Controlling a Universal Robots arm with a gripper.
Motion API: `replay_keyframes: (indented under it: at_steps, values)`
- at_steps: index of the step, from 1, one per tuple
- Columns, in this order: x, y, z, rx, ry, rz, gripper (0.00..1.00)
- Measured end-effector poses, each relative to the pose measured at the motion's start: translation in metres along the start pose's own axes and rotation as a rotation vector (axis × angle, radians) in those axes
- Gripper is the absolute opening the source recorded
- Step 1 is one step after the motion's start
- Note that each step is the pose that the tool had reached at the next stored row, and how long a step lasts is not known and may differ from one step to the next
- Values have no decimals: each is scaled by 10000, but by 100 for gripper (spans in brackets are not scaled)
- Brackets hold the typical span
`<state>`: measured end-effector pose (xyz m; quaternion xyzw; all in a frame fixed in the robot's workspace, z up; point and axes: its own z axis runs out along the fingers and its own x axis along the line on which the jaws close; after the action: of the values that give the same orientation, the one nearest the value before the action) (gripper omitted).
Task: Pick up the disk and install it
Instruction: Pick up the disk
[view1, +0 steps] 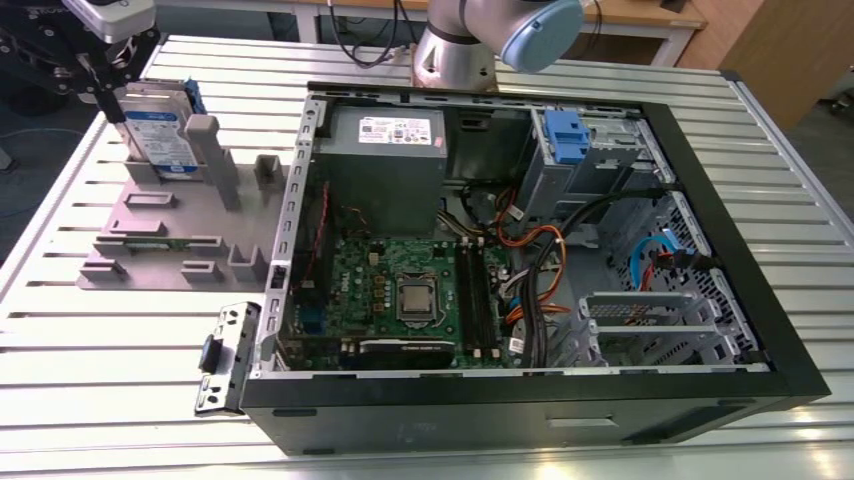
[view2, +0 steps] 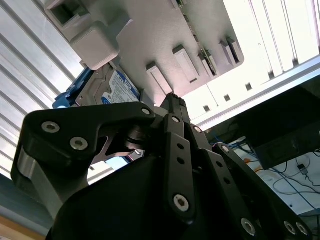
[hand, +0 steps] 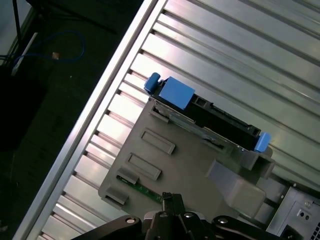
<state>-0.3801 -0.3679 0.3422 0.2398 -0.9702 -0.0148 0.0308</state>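
Observation:
The disk (view1: 158, 130) stands on edge in a slot at the back of a grey fixture (view1: 160, 235), at the exterior view's left. Its white-and-blue label faces forward and a blue bracket frames it. My gripper (view1: 112, 100) hangs just above and beside the disk's upper edge, shut with nothing in it. In the first wrist view the disk (hand: 215, 122) lies edge-on with blue tabs at both ends, well apart from the gripper (hand: 168, 197). In the second wrist view the gripper (view2: 172, 97) points at the fixture (view2: 165, 35) close to the disk (view2: 117, 90).
An open computer case (view1: 747, 330) lies on the slatted metal table (view1: 120, 400) to the fixture's right. It holds a grey power supply (view1: 387, 150), a motherboard (view1: 400, 290) and a metal drive cage with a blue latch (view1: 567, 135). A loose metal bracket (view1: 227, 355) lies near the case's front corner.

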Motion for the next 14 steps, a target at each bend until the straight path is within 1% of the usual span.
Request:
replay_keyframes:
  at_steps: [14]
  values:
    - [0, 0, 0, 4, 3, -77, 10]
